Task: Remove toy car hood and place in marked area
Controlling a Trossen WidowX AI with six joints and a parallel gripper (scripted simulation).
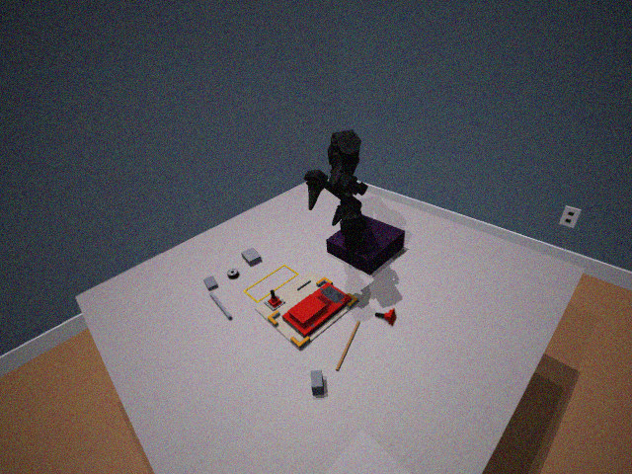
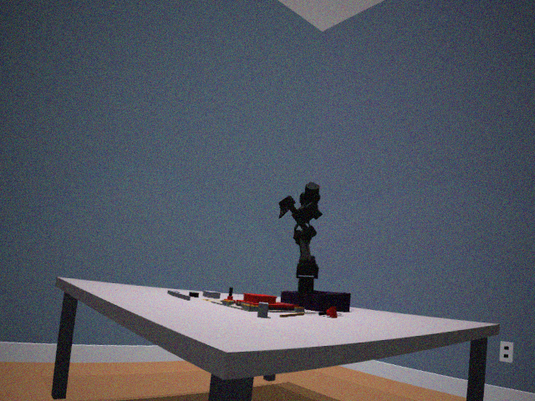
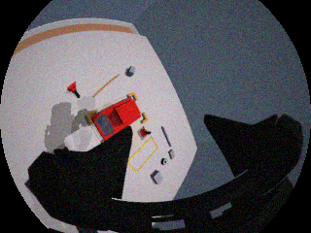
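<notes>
The red toy car [image 1: 307, 310] [image 2: 259, 297] [image 3: 128, 112] sits between orange corner brackets, with a raised red block and a dark grey panel [image 1: 333, 292] [image 3: 104, 123] on top. I cannot tell which part is the hood; no loose hood shows apart from the car. The marked area is a yellow outline [image 1: 264, 278] [image 3: 147, 159] beside the car's board, with nothing inside it. My gripper [image 1: 322, 215] [image 3: 169, 123] is open and empty, high above the table, back near the arm's base and touching nothing. Its left finger covers a board corner in the wrist view.
A small red piece with a black knob [image 1: 274, 299] [image 3: 144, 132] stands beside the car. Another red piece [image 1: 390, 316] [image 3: 72, 87] lies near a wooden stick [image 1: 348, 346] [image 3: 105, 85]. Grey blocks [image 1: 317, 382] [image 1: 251, 256], a wheel [image 1: 232, 273] and a grey rod [image 1: 220, 306] lie around.
</notes>
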